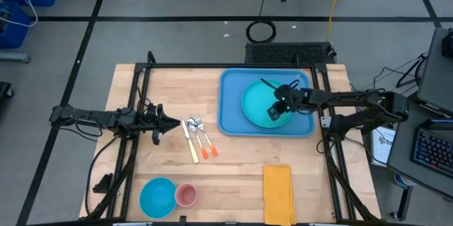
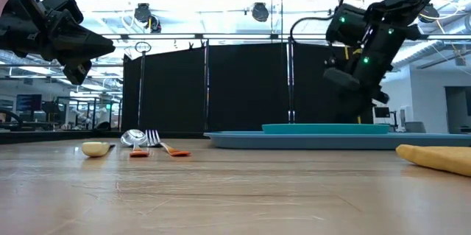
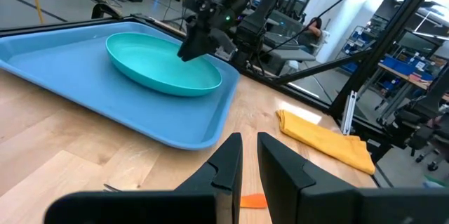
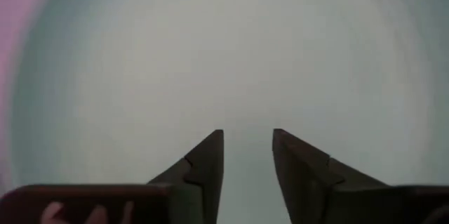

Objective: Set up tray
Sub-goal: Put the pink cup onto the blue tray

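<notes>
Right hand (image 1: 277, 110): a dark two-finger hand hanging over the plate, above it and not touching in the low view; its fingers (image 4: 203, 164) stand slightly apart with nothing between them.
Left hand (image 1: 168, 122): dark, hovering above the bare wood beside the cutlery, well clear of the tray; its fingers (image 3: 228, 164) show a narrow gap and grip nothing.
Tray (image 1: 233, 123): a large flat blue plastic rectangle with rounded corners and a low raised rim, lying flat on the table directly under the right hand and well off from the left hand.
Plate (image 1: 255, 102): round, smooth, turquoise and shallow, resting inside the tray beneath the right hand; its pale glossy surface fills the right wrist view.
Cutlery (image 1: 197, 137): a shiny metal spoon and fork with orange handles and a piece with a cream handle, lying side by side on the wood just past the left fingertips, between that hand and the tray.
Napkin (image 1: 278, 192): soft yellow folded cloth, an oblong lying on the table at the near edge, well apart from both hands.
Bowl (image 1: 157, 196): round, smooth blue, at the near edge.
Cup (image 1: 185, 195): small, round, pink, touching the bowl.
Table (image 1: 233, 159): pale wooden planks with visible grain.
</notes>
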Tool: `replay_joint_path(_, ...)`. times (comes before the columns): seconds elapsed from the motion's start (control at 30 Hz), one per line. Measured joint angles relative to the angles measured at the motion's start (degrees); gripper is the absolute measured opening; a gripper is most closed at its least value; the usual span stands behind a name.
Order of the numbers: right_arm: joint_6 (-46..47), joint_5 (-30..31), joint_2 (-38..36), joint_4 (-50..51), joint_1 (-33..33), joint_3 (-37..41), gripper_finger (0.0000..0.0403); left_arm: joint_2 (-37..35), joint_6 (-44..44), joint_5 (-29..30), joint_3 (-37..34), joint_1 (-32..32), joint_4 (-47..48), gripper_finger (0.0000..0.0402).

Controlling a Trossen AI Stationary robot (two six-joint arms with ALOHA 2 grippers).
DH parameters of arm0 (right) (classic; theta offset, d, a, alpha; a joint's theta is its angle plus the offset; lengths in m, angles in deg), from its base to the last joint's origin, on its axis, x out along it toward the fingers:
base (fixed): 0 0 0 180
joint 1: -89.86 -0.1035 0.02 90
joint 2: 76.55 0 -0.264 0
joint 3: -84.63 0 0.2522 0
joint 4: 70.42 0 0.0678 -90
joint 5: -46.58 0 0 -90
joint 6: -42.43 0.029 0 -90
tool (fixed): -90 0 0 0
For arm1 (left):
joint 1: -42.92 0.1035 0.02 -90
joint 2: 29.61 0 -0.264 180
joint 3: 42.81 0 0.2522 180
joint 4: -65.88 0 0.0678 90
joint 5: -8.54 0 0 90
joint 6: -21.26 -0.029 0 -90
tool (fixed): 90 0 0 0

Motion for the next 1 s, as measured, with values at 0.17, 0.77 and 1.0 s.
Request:
replay_joint_path(0.17,-4.80,-5.21,-0.54,-9.62,-3.41,-0.10,0.0136,0.02,0.02,0.00,0.00,0.00,0.00,0.0049)
replay_joint_path(0.77,-23.84,-9.07,7.27,-44.10,-32.18,-0.32,0.0139,0.02,0.04,0.94,0.00,-0.01,-0.05,0.0049)
replay_joint_path(1.0,-27.69,-11.18,16.97,-45.74,-37.39,-9.36,0.0139,0.04,0.07,1.05,0.02,0.00,-0.09,0.0049)
